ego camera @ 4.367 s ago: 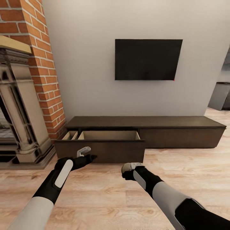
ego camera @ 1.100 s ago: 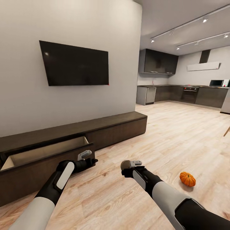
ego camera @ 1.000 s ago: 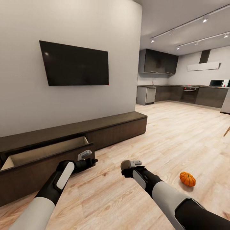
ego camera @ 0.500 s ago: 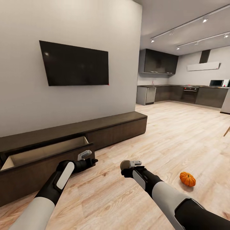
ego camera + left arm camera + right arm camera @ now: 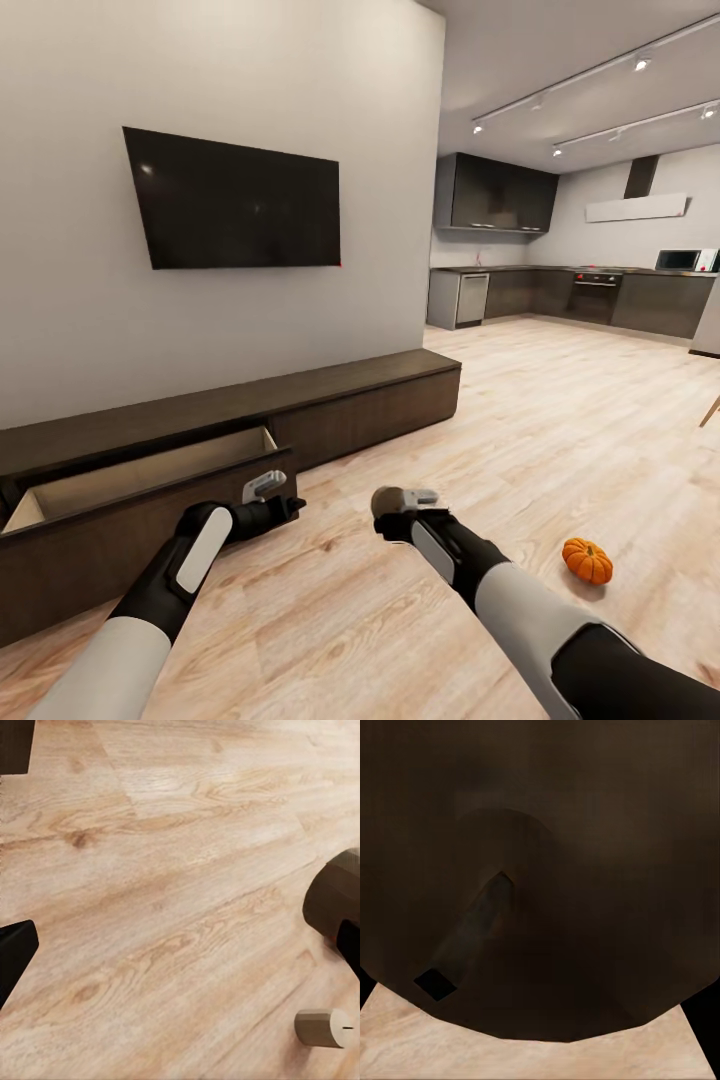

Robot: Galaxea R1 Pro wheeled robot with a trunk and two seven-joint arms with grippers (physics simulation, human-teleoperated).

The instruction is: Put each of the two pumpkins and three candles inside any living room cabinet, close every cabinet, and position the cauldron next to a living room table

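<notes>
My right gripper (image 5: 408, 497) is shut on a grey-brown candle (image 5: 388, 501), held low over the floor; in the right wrist view the candle (image 5: 540, 870) is a dark mass close to the lens. An orange pumpkin (image 5: 587, 560) sits on the floor to the right of my right arm. The dark-brown cabinet (image 5: 330, 392) runs along the wall, and its left drawer (image 5: 140, 478) is pulled out, showing a pale inside. My left gripper (image 5: 266, 490) hovers open by the drawer's right corner. The left wrist view has another candle (image 5: 324, 1027) lying on its side on the floor.
A black TV (image 5: 235, 200) hangs on the grey wall above the cabinet. The wooden floor (image 5: 560, 430) stretches to the right toward a kitchen with dark units (image 5: 590, 295) at the back. A chair leg (image 5: 710, 410) shows at the right edge.
The view has swung right since the oldest frame, bringing the pumpkin and kitchen in. In the last second my right gripper has shifted slightly up and left with the candle.
</notes>
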